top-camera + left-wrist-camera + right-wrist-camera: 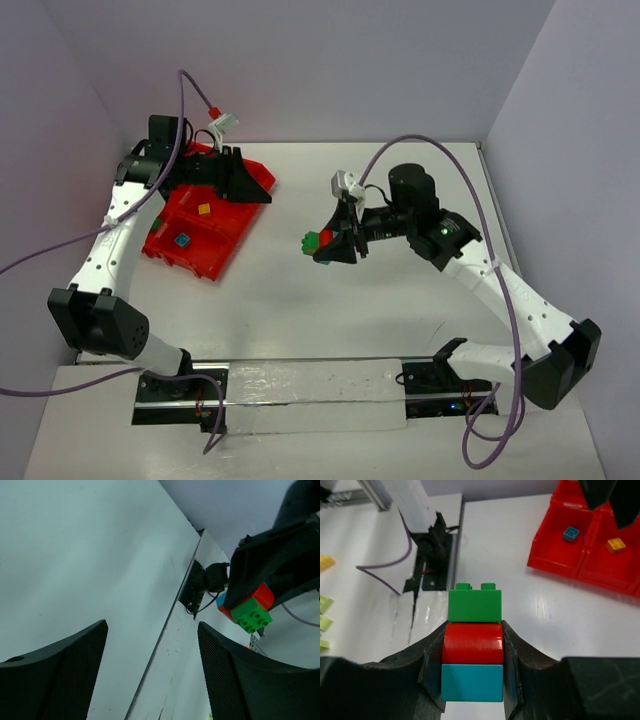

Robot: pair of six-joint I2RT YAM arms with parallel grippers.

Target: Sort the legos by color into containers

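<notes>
My right gripper point(473, 632) is shut on a stack of three legos held above the table: a green brick point(474, 605) at the outer end, a red one point(473, 643) between the pads, and a cyan one point(472, 682) nearest the wrist. From above, the stack point(316, 240) hangs mid-table in the right gripper point(328, 244). The left wrist view shows the same stack point(250, 611). The red tray of containers point(225, 236) lies at the left with a yellow brick point(204, 209) and a cyan brick point(183, 240) in separate sections. My left gripper point(252, 190) hovers open and empty over the tray's far right corner; its fingers point(240, 680) stand wide apart.
Grey walls close in the table at the back and on both sides. A metal rail with a translucent strip point(320, 395) runs along the near edge between the arm bases. Small yellow and pale green pieces point(325, 605) show at the left edge of the right wrist view.
</notes>
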